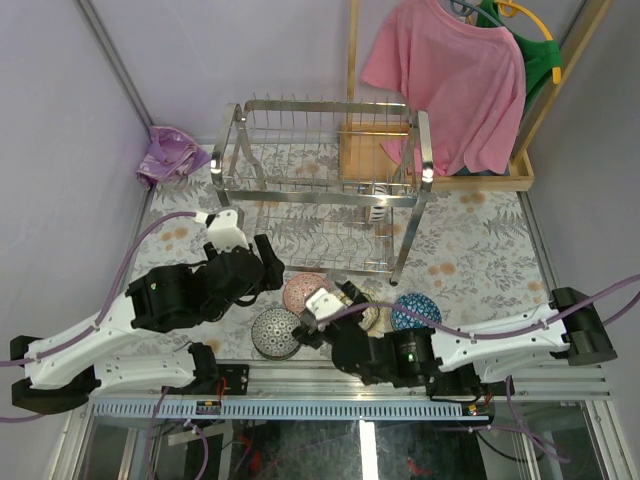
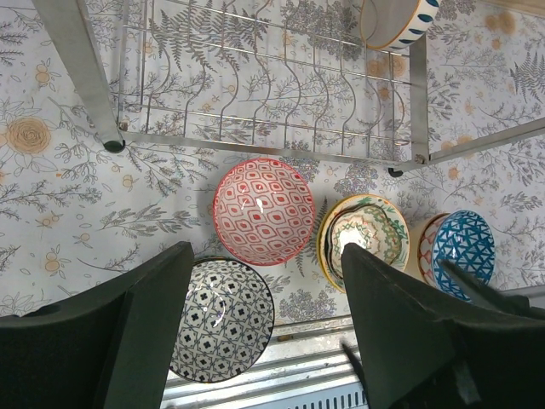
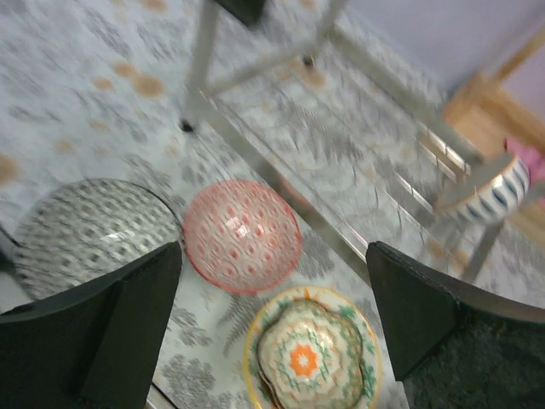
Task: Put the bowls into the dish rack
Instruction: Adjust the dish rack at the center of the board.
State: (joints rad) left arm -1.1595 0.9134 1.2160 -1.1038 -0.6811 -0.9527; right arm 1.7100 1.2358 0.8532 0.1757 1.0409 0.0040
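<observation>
Looking down from above, you see the dish rack (image 1: 330, 104) standing at the far middle of the table (image 1: 470, 240), beyond both grippers. Four bowls lie on the flowered surface just before its near edge: the red bowl (image 2: 264, 210), the black-and-white bowl (image 2: 223, 319), the yellow-rimmed bowl (image 3: 311, 354) and the blue bowl (image 2: 460, 249). One striped bowl (image 2: 396, 21) stands tilted inside the rack, at its right side.

Your left gripper (image 2: 266, 251) hangs to the left of the red bowl. Its jaws are apart and hold nothing. The arm reaches in from the left, bent at the elbow.

Your right gripper (image 3: 272, 251) hovers over the yellow-rimmed bowl with jaws wide apart and nothing between them. Its arm comes in low from the right. The two wrists are close together.

Behind the rack stands a wooden frame (image 1: 352, 60) with a pink shirt (image 1: 450, 80). A purple bag (image 1: 170, 155) lies at the far left.
</observation>
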